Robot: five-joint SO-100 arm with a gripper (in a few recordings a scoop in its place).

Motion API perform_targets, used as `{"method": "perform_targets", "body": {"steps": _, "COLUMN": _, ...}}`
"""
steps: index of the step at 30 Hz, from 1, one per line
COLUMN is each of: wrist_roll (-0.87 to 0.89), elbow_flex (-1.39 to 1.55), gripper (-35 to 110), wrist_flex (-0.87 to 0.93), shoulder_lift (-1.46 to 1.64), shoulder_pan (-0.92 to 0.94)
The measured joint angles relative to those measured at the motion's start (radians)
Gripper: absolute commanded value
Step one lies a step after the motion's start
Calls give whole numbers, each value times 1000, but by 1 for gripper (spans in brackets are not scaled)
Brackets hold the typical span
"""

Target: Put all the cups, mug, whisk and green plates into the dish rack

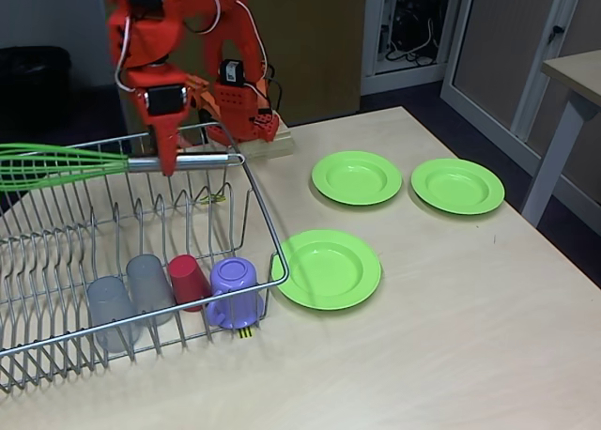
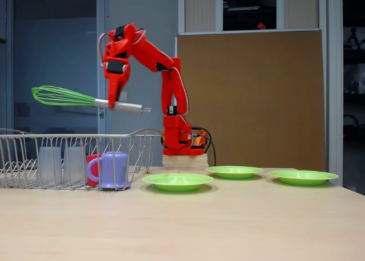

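whisk [image 1: 56, 162]: loop tips run off the left edge in a fixed view
rack [image 1: 246, 181]: left end cut off by the edge in both fixed views
tumblers [image 2: 60, 165]: hazy behind the wires — rims hard to make out
red cup [image 2: 92, 168]: mostly hidden by the mug [image 2: 113, 170]

At the upper left of the frame the orange-red arm [image 2: 162, 73] bends down from its base on a wooden block [image 2: 185, 161], and its gripper [image 2: 114, 103] is clamped on the steel handle of the whisk [image 2: 85, 98], which is held level in the air above the dish rack [image 2: 74, 158], green loops pointing left. Inside the rack at lower left stand two grey tumblers [image 2: 60, 165], the red cup [image 2: 93, 168] and the lilac mug [image 2: 114, 170]. Three green plates [image 2: 177, 181] lie flat on the table [image 2: 228, 227], spread from centre to right.
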Motion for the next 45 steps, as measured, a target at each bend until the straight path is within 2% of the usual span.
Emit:
{"method": "perform_targets", "body": {"steps": 12, "wrist_roll": -37, "elbow_flex": -295, "gripper": 0, "wrist_flex": -35, "shoulder_lift": -488, "shoulder_pan": 14}}
{"method": "perform_targets", "body": {"steps": 19, "wrist_roll": -41, "elbow_flex": -296, "gripper": 1, "wrist_flex": -54, "shoulder_lift": -561, "shoulder_pan": -8}}
{"method": "perform_targets", "body": {"steps": 25, "wrist_roll": -40, "elbow_flex": -296, "gripper": 12, "wrist_flex": -75, "shoulder_lift": -603, "shoulder_pan": -28}}
{"method": "perform_targets", "body": {"steps": 45, "wrist_roll": -34, "elbow_flex": -296, "gripper": 21, "wrist_flex": -63, "shoulder_lift": -617, "shoulder_pan": -46}}
